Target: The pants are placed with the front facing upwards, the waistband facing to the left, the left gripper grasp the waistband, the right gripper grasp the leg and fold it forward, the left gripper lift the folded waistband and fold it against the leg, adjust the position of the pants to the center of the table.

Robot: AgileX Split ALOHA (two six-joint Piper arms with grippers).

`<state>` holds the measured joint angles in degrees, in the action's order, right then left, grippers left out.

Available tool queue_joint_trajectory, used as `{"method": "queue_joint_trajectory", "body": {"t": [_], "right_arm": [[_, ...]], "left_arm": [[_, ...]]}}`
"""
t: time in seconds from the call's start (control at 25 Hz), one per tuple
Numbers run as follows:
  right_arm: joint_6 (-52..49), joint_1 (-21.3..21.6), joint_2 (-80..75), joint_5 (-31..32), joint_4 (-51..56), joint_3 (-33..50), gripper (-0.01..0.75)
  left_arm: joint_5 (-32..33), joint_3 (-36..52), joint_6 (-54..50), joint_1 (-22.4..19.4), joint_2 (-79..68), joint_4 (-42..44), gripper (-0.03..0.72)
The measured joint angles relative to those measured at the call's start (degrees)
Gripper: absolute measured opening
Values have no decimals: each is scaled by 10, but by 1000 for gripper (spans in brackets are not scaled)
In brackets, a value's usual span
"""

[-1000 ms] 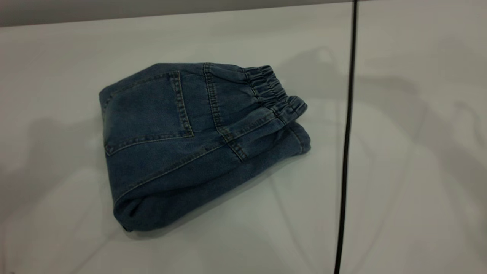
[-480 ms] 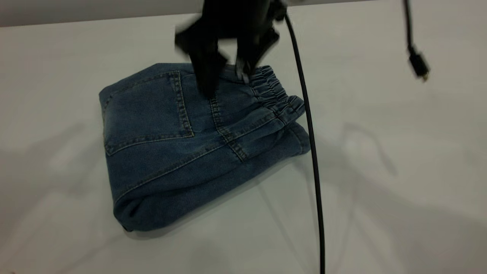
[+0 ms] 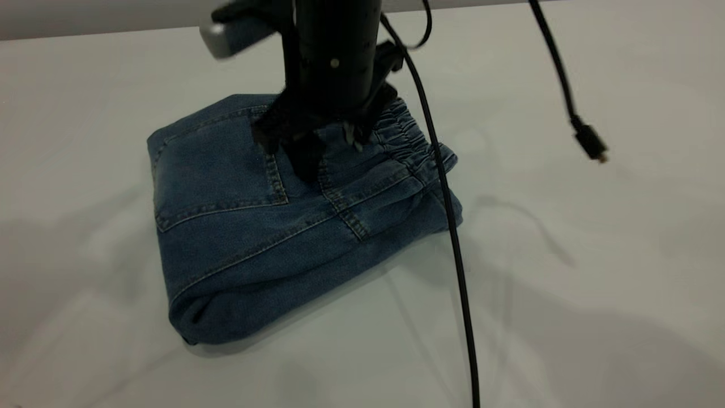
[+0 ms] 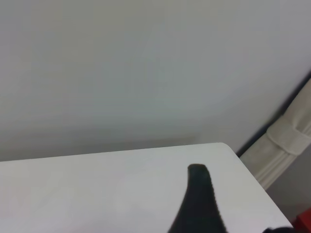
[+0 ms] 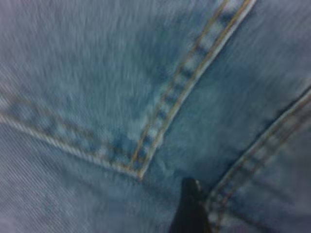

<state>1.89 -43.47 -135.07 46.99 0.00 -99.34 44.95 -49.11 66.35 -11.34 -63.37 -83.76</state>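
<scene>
The pants [image 3: 255,226] lie folded into a thick blue denim bundle on the table [image 3: 595,283], back patch pocket [image 3: 221,164] facing up. The gathered waistband [image 3: 408,139] is at the bundle's far right end, with a lower layer of leg [image 3: 447,212] showing beneath it. My right gripper [image 3: 331,153] comes straight down onto the top layer between pocket and waistband, fingers apart and gripping nothing. Its wrist view shows one black fingertip [image 5: 190,204] against denim by the pocket corner [image 5: 138,170]. My left gripper [image 4: 240,199] hovers open over bare table [image 4: 97,194], away from the pants.
A black cable [image 3: 453,238] hangs from the right arm across the pants' right end down to the near edge. A second cable ends in a dangling plug [image 3: 592,144] at the right. The left wrist view shows the table's corner [image 4: 226,145] and a wall.
One second ago no arm was in the exterior view. The right arm has swung in from the far side and come down onto the pants; the cables swung with it. The pants have not moved.
</scene>
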Motion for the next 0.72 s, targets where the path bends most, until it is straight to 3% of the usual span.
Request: {"method": "queue_joint_trajectory", "body": {"t": [0.28, 0.72], "right_arm": [[-19, 0, -29, 0, 31, 0, 475], [-214, 1, -31, 38, -8, 0, 462]], "left_arm": [[4, 0, 0, 0, 0, -1, 498], [9, 0, 0, 1, 1, -8, 497]]}}
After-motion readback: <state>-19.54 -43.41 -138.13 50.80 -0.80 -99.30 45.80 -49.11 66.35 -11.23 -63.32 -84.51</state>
